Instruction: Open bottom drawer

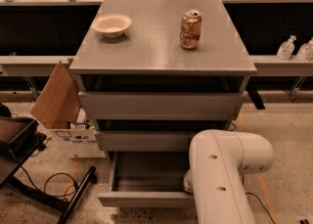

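Observation:
The grey cabinet has three drawers. The bottom drawer (142, 198) is pulled out, and its shallow grey tray (146, 171) shows from above. The middle drawer front (144, 141) and the top drawer front (159, 104) are pushed in. My white arm (222, 169) reaches down at the drawer's right end. The gripper itself is hidden behind the arm, down by the right side of the open drawer.
A white bowl (112, 24) and a gold can (190, 30) stand on the cabinet top (156, 47). An open cardboard box (61, 105) sits left of the cabinet. A black stand and cables (44, 179) lie on the floor at left. Bottles (286, 48) stand on a shelf at right.

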